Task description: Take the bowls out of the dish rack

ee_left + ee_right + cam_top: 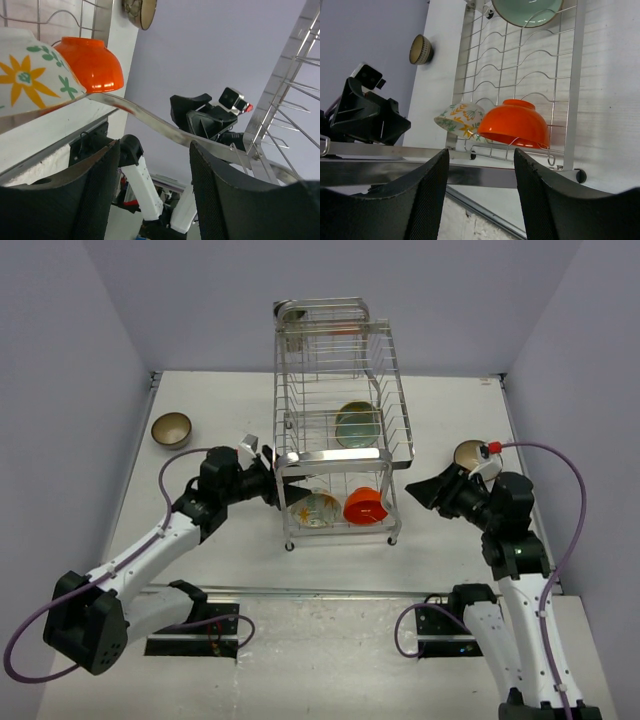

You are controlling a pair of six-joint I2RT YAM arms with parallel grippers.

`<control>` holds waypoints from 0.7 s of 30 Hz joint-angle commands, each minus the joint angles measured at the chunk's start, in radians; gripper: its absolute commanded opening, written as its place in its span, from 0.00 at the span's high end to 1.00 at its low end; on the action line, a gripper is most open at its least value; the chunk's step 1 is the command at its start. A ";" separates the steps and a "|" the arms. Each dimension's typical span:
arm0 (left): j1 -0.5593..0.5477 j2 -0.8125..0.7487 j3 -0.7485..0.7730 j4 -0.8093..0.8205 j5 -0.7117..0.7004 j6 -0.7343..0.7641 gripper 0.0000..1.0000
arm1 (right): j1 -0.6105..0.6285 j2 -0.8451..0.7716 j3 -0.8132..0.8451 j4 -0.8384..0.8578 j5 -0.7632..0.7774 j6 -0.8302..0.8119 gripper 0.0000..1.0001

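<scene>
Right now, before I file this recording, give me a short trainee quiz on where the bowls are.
1. How many bowls sit on the lower tier of the dish rack?
2. True or false: the brown bowl stands on the table, outside the rack.
3. The green bowl is: A) on the upper tier; B) on the lower tier; C) on the table.
Key: 1. three, the patterned bowl, the orange bowl and the green bowl; 2. true; 3. B.

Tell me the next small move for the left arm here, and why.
Probably ease the left gripper rightward into the chrome wire dish rack's lower tier toward the pale flower-patterned bowl. Its jaws stand open and empty just inside the rack's left side, that bowl lies nearest, and the bright orange-red bowl sits beyond it, closer to the right gripper.
</scene>
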 commanded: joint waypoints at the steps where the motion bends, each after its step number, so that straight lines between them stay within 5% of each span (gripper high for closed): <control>1: -0.043 -0.013 0.000 -0.023 -0.138 -0.110 0.40 | -0.006 -0.043 0.015 0.000 0.036 -0.012 0.44; 21: -0.078 0.033 -0.047 -0.040 -0.199 -0.111 0.42 | -0.006 -0.090 0.017 -0.035 0.062 -0.030 0.44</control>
